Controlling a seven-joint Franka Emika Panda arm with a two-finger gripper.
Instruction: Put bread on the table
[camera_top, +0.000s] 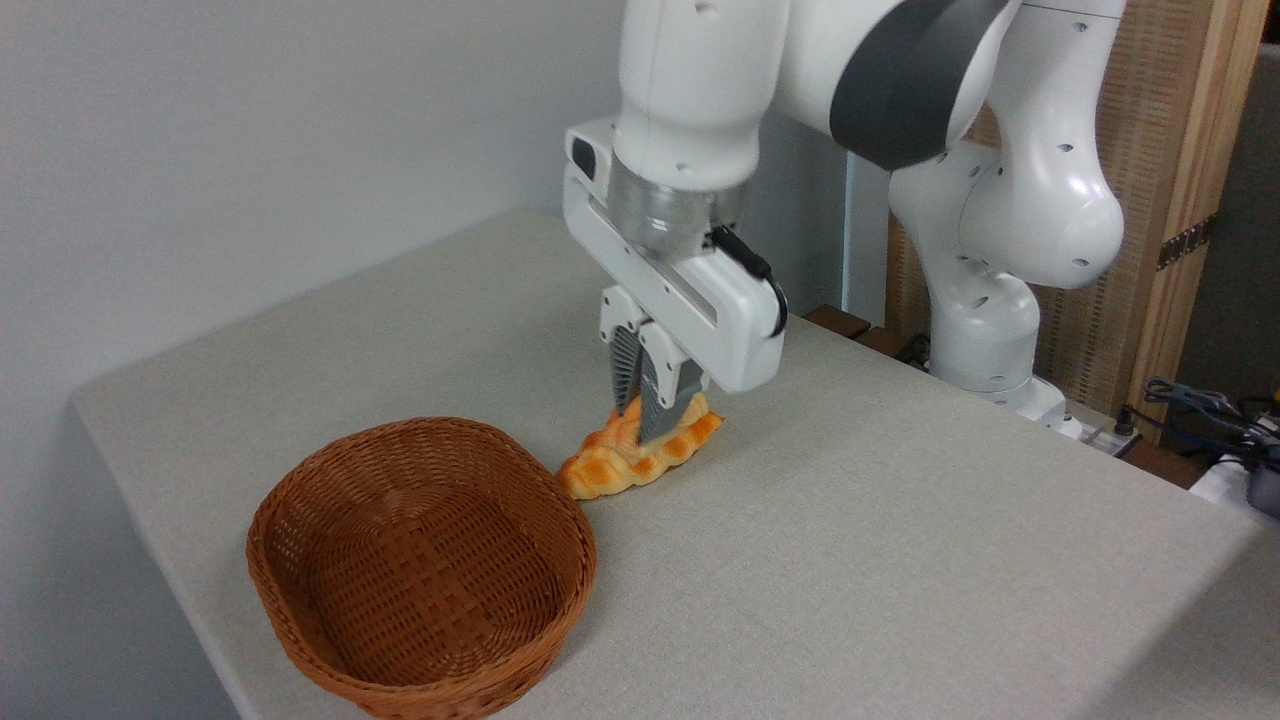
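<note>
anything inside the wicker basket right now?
Nothing visible inside the brown oval wicker basket: bare weave on its floor and far wall. The near wall hides its own inner foot. The golden-orange braided bread lies outside, on the grey-beige table, between the gripper fingers.

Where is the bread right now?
The bread is near the middle of the camera view, low on the table, just right of the wicker basket, with the gripper jaws closed on it.

Bright, even, diffuse light; no glare. Soft shadow under basket (420, 570) only. Focus sharp, slight softness at the edges.
</note>
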